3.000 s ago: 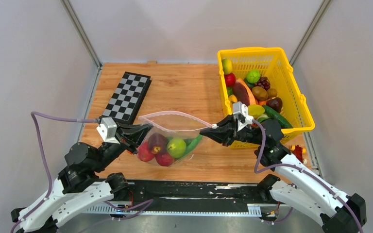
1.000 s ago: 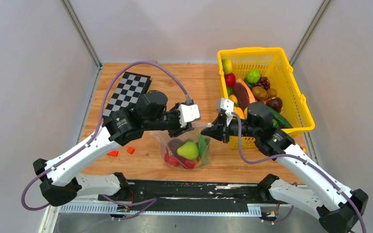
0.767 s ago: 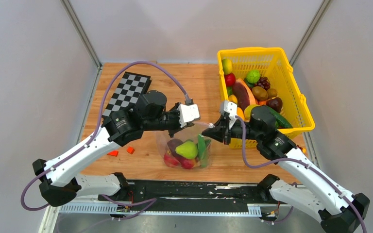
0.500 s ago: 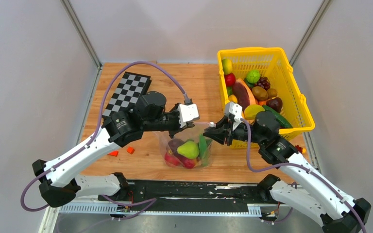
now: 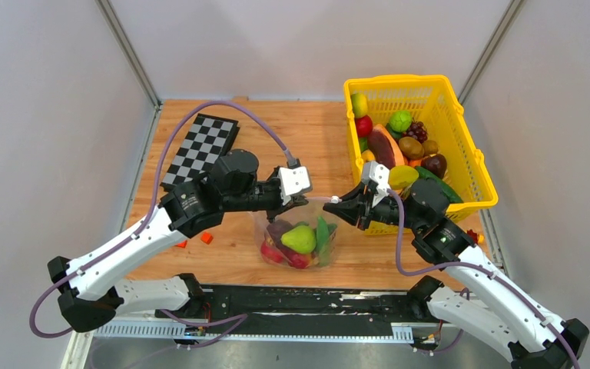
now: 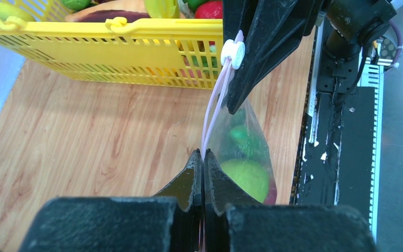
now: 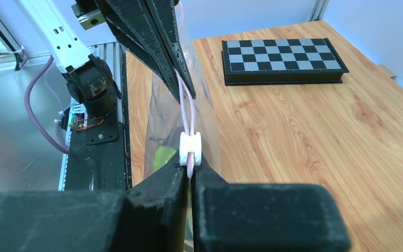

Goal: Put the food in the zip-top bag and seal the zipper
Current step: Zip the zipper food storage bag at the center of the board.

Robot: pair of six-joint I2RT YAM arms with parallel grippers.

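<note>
Bright, even overhead light; shadows on the desk (image 5: 292, 131) are soft and faint. The top view is sharp, the wrist views slightly soft in the near foreground

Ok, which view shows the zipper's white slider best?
Right wrist: the white slider sits close and sharp just above the right gripper. Left wrist shows it smaller, at the far end of the pink zipper, against that gripper. From the top it is just a small white dot.

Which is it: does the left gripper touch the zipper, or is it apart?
Touching. The left wrist view shows the left gripper shut on the zipper, pinching the pink strip.
</note>
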